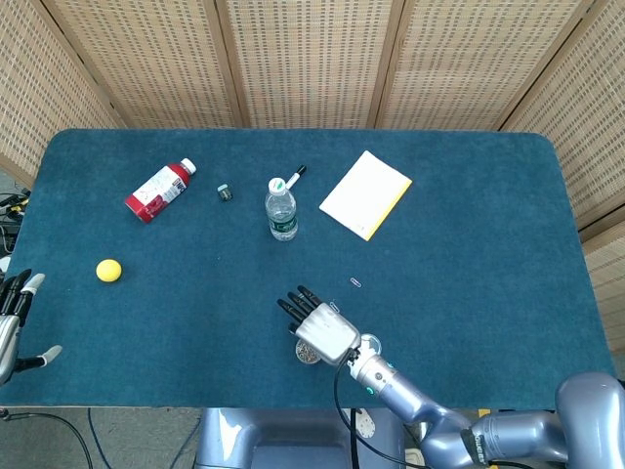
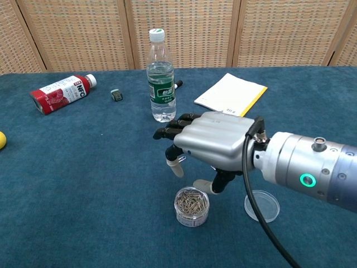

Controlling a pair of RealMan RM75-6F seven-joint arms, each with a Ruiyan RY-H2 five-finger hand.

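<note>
Blue felt table (image 2: pixel 67 184), wicker screens behind. Nearest: open jar of paper clips (image 2: pixel 191 206), clear lid (image 2: pixel 262 205) at 3 o'clock. Right hand (image 2: pixel 215 142) hovering just above jar, fingers spread, nothing held, not touching. Left hand (image 1: pixel 14 315) at table edge, open, empty. Farther, 12 o'clock: water bottle (image 2: pixel 161 78), notepad (image 2: pixel 231 95); 10 o'clock: red bottle (image 2: pixel 60 92).
</note>
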